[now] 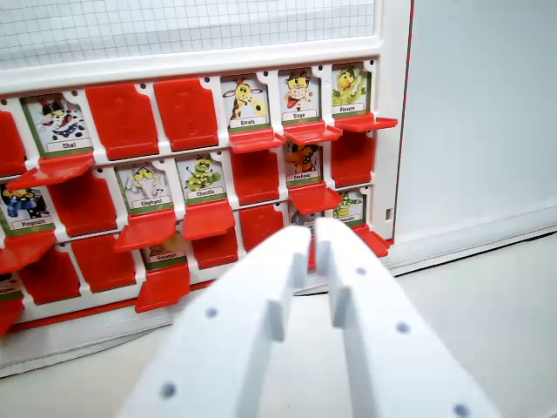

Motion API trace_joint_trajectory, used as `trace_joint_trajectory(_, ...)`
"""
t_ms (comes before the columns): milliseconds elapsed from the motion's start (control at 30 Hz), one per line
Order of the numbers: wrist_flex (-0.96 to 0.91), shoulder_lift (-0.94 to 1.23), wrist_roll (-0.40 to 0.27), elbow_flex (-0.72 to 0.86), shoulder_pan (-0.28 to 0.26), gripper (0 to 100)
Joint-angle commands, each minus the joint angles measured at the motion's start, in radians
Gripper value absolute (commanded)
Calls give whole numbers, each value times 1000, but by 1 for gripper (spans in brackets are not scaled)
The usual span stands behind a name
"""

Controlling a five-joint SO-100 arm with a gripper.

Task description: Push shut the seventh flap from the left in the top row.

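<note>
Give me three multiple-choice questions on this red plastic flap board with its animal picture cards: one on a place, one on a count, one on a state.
1. In which row does the giraffe picture card sit?
A. top
B. middle
C. bottom

2. In the top row, how many shut red flaps lie between the cat picture card and the giraffe picture card?
A. none
B. two
C. four

3. How does the red flap of the monkey picture card stand?
A. folded down, picture showing
B. raised, covering the picture
C. broken off

Answers:
1 A: the giraffe is right under the board's white upper edge.
2 B: two plain red panels fill that gap.
3 A: the monkey is visible and its flap juts out below it.
</note>
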Motion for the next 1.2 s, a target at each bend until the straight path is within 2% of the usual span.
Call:
trace_joint_trajectory(0, -130, -95, -12, -67, 14, 0)
trace_joint_trajectory(233, -227, -305, -29, -176, 38, 0)
trace_joint_trajectory(567, -232, -505, -35, -388, 49, 0)
trace_joint_trajectory(1167, -259, -630, -44, -465, 44, 0)
